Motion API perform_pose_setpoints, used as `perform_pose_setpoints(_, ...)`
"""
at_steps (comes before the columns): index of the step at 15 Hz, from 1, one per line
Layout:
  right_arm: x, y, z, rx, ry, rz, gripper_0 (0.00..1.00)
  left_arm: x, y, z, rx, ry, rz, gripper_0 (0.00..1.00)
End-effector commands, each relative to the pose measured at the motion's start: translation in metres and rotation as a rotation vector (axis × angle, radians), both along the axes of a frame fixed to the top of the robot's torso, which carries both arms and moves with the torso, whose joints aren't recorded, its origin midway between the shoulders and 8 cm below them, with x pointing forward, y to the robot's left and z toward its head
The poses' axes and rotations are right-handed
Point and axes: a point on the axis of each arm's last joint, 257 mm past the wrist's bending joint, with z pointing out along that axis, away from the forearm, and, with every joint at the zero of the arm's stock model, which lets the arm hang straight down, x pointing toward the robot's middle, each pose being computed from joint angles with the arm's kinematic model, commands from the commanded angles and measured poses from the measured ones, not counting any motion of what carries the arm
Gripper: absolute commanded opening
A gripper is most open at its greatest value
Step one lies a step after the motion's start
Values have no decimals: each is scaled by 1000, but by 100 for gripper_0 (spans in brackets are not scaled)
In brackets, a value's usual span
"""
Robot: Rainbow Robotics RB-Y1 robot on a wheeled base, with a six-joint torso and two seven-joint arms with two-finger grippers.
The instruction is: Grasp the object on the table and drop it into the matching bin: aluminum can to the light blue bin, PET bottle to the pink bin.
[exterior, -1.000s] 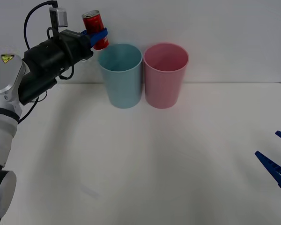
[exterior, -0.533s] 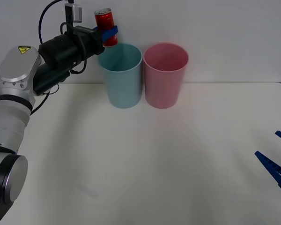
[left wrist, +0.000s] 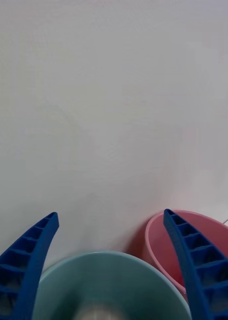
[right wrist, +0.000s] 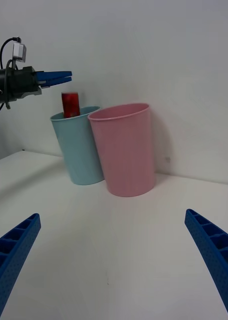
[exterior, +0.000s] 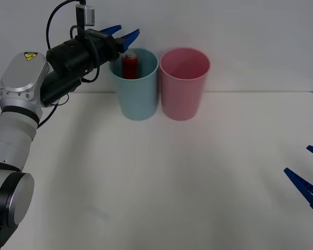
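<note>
Can released over the blue bin

Our left gripper (exterior: 124, 34) has just spread its fingers; the aluminum can (exterior: 129, 65) now drops inside the light blue bin (exterior: 137, 99), so sorting looks done.

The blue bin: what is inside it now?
A red can is in the blue bin, its top at the rim. The wall hides its lower part. The open left end effector hovers above.

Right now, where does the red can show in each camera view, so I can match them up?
Front view: the red can is in the mouth of the light blue bin, below the open left gripper.
Right wrist view: can at that bin's rim.
Left wrist view: can's top inside that bin, at the bottom edge.
Shared landmark: the pink bin beside it.
</note>
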Motion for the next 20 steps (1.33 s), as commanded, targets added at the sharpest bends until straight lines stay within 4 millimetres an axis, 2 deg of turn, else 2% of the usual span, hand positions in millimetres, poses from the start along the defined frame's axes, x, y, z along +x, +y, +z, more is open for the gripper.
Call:
perform_pose_setpoints(1, 0, 0, 0, 0, 0, 0, 100, -1, 0, -1, -7, 2, -3, 100)
perform_pose_setpoints(5, 0, 0, 0, 0, 0, 0, 100, -7, 9, -6, -35, 5, -6, 100)
perform_pose_setpoints(9, 0, 0, 0, 0, 0, 0, 100, -26, 35, -10, -65, -20, 5, 100)
perform_pose_setpoints(11, 0, 0, 0, 0, 0, 0, 100, -37, 53, -15, -81, -31, 24, 100)
perform_pose_setpoints(20, 0, 0, 0, 0, 0, 0, 100, -116, 150, -49, -78, -89, 113, 100)
